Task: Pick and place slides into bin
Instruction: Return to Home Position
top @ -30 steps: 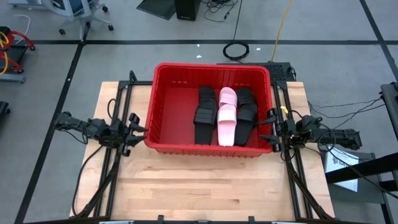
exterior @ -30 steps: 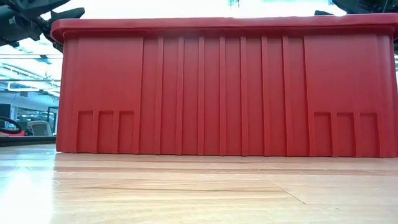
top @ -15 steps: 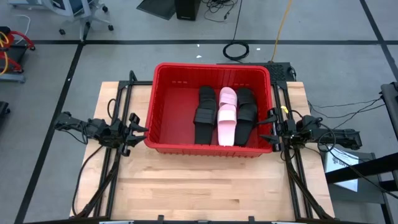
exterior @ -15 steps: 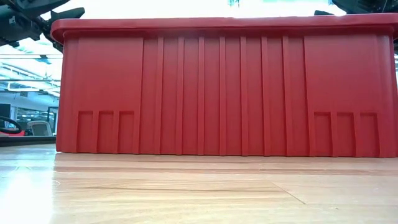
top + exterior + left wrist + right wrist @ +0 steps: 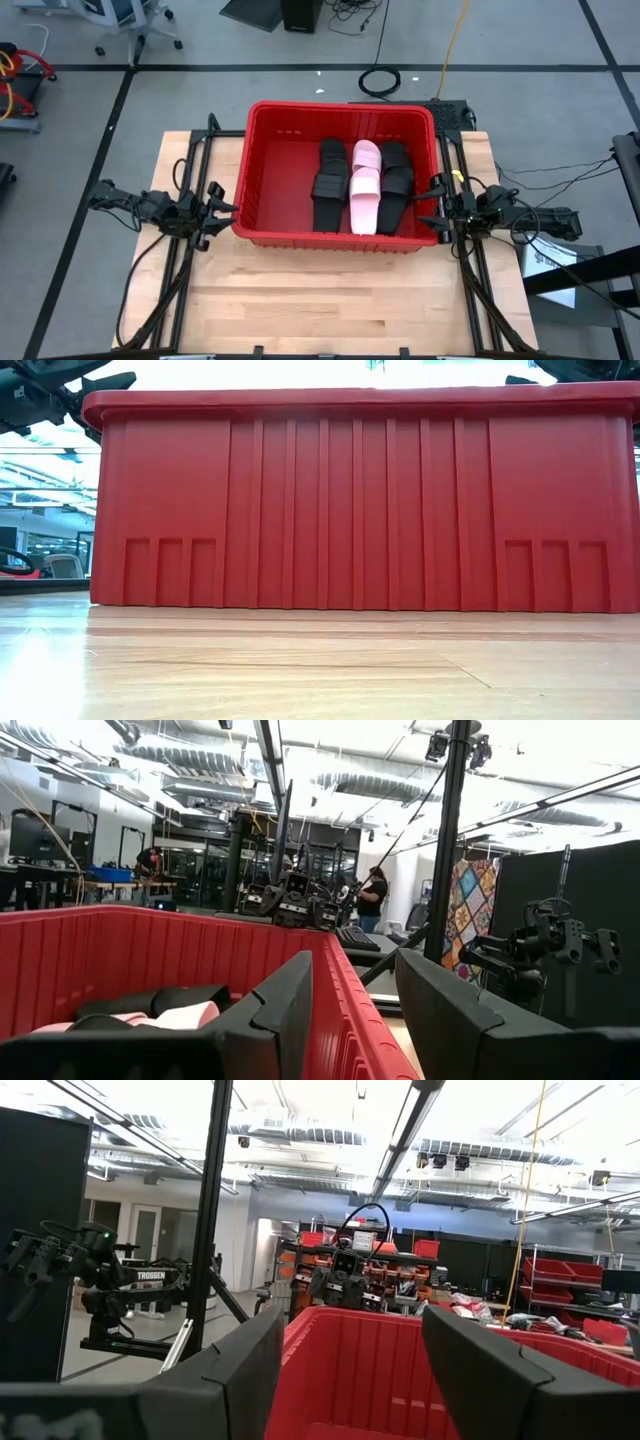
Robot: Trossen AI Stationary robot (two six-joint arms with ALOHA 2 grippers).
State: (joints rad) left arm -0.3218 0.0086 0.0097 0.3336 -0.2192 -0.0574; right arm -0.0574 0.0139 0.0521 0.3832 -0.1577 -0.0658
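High view shows the slides (image 5: 365, 190), black ones and pink ones, lying side by side inside the red bin (image 5: 280, 170) on the wooden surface (image 5: 330, 300); they look light and bendy, not breakable, and the wide strap seems the best place to grab. The left arm (image 5: 175, 210) waits just beside the bin's left wall and the right arm (image 5: 480, 208) beside its right wall, both with jaws apart and holding nothing. Nothing has moved since a moment ago.

left fingers (image 5: 285, 1005) spread, right fingers (image 5: 240, 1370) spread
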